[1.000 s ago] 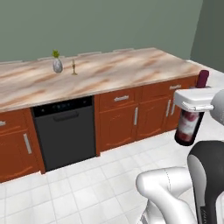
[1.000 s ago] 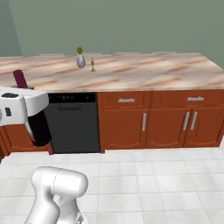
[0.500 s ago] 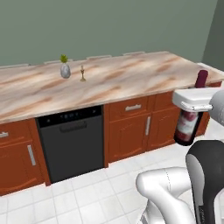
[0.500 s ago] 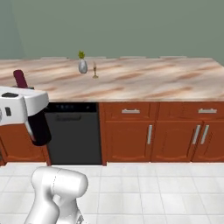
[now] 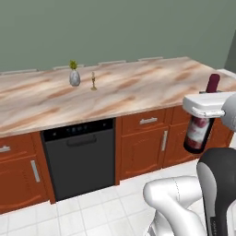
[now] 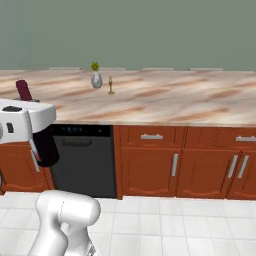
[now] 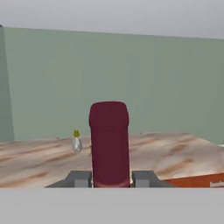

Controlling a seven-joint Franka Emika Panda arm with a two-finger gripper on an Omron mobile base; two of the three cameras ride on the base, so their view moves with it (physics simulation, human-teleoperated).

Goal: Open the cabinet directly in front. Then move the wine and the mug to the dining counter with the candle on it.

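The pincer [image 7: 109,179] is clamped on the wine [image 5: 199,130], its two grey fingers [image 7: 78,178] pressed to either side of the dark red neck, which stands up between them in the hand view. In the left base view the bottle hangs slightly tilted from the white hand, label outward, in the air on the near side of the counter [image 5: 138,92] and in front of its right part, level with the cabinet fronts rather than resting on anything. In the right base view the same bottle [image 6: 45,145] shows as a dark body below the hand, with the red capsule poking up above it, in front of the base cabinets to the left of the dishwasher. Below the counter's near edge sit the black dishwasher [image 5: 80,156] and reddish-brown base cabinets [image 5: 145,145] with silver handles. Out on the beige marble slab, well beyond the bottle, the small brass candle [image 5: 93,81] stands upright, just beside a grey egg-shaped vase [image 5: 74,76] holding a yellow-green plant. Along the counter's far edge grey chair backs [image 5: 110,62] peep up, and behind them rises a plain green wall [image 5: 115,27]
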